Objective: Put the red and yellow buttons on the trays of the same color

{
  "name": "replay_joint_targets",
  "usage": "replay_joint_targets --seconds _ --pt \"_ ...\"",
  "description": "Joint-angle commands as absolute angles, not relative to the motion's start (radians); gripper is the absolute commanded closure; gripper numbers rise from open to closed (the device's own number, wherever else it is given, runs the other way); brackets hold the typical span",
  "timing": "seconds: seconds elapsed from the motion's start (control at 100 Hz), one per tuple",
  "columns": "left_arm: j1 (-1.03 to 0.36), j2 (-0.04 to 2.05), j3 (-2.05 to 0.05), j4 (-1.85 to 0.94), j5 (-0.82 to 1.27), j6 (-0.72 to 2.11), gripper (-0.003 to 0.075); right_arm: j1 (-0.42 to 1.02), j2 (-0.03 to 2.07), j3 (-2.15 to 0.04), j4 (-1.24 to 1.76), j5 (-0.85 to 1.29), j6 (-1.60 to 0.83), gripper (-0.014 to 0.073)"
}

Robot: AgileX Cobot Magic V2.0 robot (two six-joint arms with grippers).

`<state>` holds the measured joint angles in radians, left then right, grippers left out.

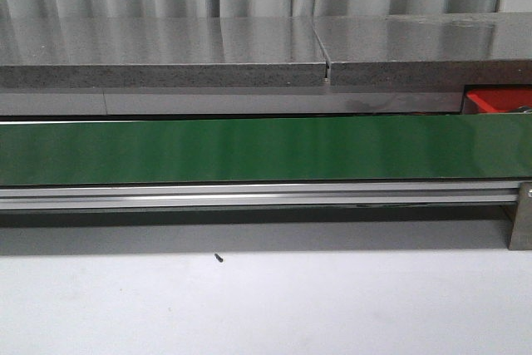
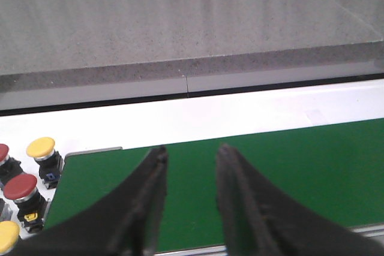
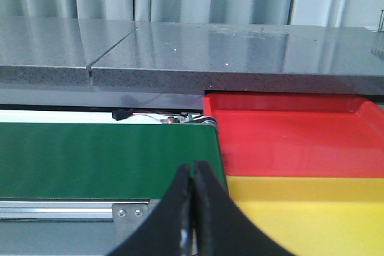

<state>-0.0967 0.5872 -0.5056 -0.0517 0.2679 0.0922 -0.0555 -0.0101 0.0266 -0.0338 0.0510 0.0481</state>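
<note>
Hovering over the long green belt, left claw apart, right claw together, both empty.
Red and yellow round-capped buttons sit off the belt's end; bright red shallow plastic tray touches a yellow tray.

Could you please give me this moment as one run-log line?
left gripper: open, empty, over belt | right gripper: shut, empty | buttons: beside belt end | red tray, yellow tray: empty
</note>
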Motion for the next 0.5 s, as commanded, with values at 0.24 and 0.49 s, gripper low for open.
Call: replay_joint_targets --seconds 0.24,0.49 --pt "0.02 0.713 -0.574 -0.062 0.236 0.035 0.0228 -0.06 -0.028 0.026 -0.033 -0.022 0.048 0.0708" --pt "0.265 0.864 -0.742 -0.096 0.559 -0.051 0.0228 -0.06 -0.028 0.026 -0.033 -0.022 0.048 0.0708"
